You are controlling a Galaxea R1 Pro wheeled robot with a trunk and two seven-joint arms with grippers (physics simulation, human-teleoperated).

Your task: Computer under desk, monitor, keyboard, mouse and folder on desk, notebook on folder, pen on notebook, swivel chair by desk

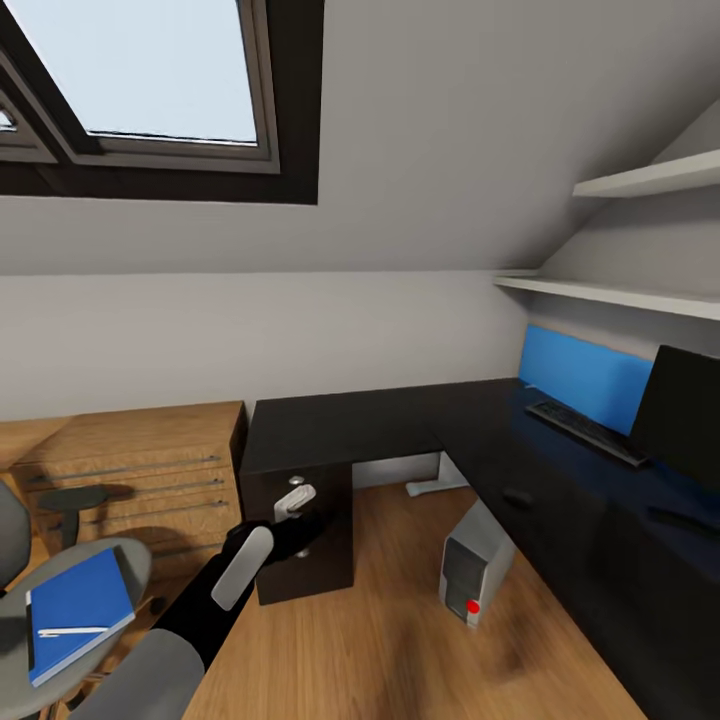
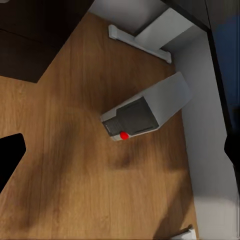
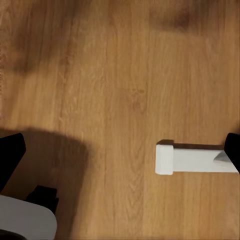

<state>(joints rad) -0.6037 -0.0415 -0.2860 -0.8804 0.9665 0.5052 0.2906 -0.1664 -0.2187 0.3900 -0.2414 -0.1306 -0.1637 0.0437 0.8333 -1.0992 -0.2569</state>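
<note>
Folder [image 1: 80, 608] lies at your left on the swivel chair [image 1: 130, 560] with the pen [image 1: 72, 631] across it; your left gripper [image 1: 293, 503] hangs over the floor, its opening unclear to me. Computer [image 1: 472, 565] stands under the desk [image 1: 400, 425]; keyboard [image 1: 585, 430] and monitor [image 1: 680, 410] sit on top at right.

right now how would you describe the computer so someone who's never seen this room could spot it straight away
Find the long black L-shaped desk with the bright blue back panel. On the wood floor in the desk's inner corner, by its edge, stands the computer, a small tower. It stands apart from the white desk legs nearby by its pale grey sides, dark front panel and a red dot low on the front.
</note>
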